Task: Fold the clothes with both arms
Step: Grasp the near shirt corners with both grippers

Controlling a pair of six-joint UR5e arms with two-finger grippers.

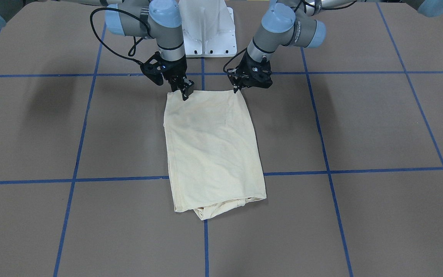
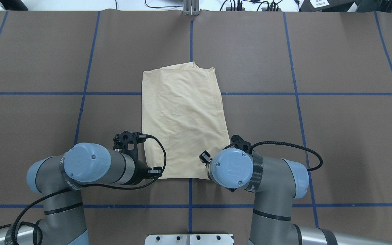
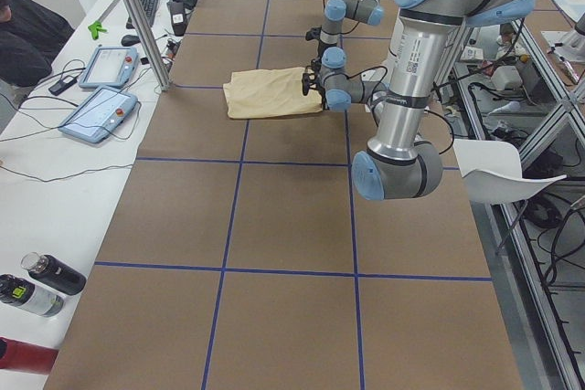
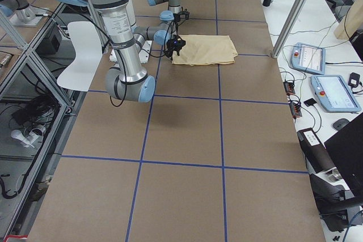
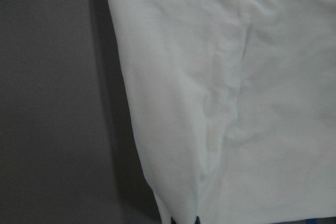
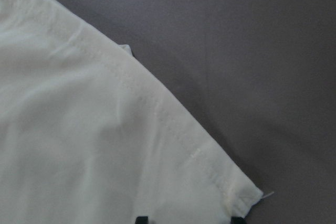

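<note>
The pale cream-yellow T-shirt [image 1: 214,146] lies flat on the brown table, folded into a long rectangle with its print hidden; it also shows in the overhead view [image 2: 182,119]. Both grippers are at its two corners nearest the robot base. My left gripper [image 1: 238,89] is at the corner on the front view's right; in its wrist view the fingertips [image 5: 169,221] stand close together on the cloth edge [image 5: 236,103]. My right gripper [image 1: 185,92] is at the other corner; its fingertips [image 6: 142,219] stand apart, with the hemmed corner [image 6: 79,145] between them.
The white pedestal base [image 1: 210,34] stands just behind the grippers. Blue tape lines [image 1: 321,134] grid the brown table. Tablets [image 3: 96,111] and bottles [image 3: 46,276] lie on the white side bench beyond the table edge. A folded-in layer pokes out at the shirt's far end [image 1: 210,211].
</note>
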